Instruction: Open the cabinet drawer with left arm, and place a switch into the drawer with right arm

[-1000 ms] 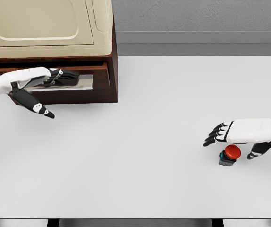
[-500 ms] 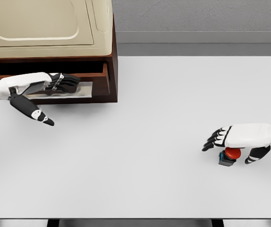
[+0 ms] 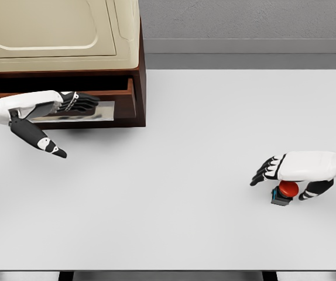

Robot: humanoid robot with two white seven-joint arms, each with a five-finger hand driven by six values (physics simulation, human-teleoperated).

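I have the left hand (image 3: 68, 103) at the upper left of the frame, its dark fingers (image 3: 86, 100) laid flat over the silver front plate of the drawer (image 3: 106, 111), thumb hanging down and away below it. Those fingers look hooked on the drawer front rather than wrapped around anything, so I read it as pulling, not gripping. The drawer of the brown cabinet (image 3: 140, 82) shows only a narrow dark gap above its front, so I judge it partly open at best.

At the lower right, the right hand (image 3: 288, 172) hovers directly over the switch (image 3: 284, 192), a red button on a small dark base sitting on the white table (image 3: 174, 175). The fingers are spread forward and the thumb drops beside the switch; nothing is held yet.

My worries from here: the left fingers could slide off the smooth plate, leaving the opening too shallow for the switch to go in. On the right, the switch is small and round-topped, so a closing pinch could squirt it sideways or tip it over. It also sits near the table's lower right, well apart from the cabinet, so a weak hold risks a drop on the long carry
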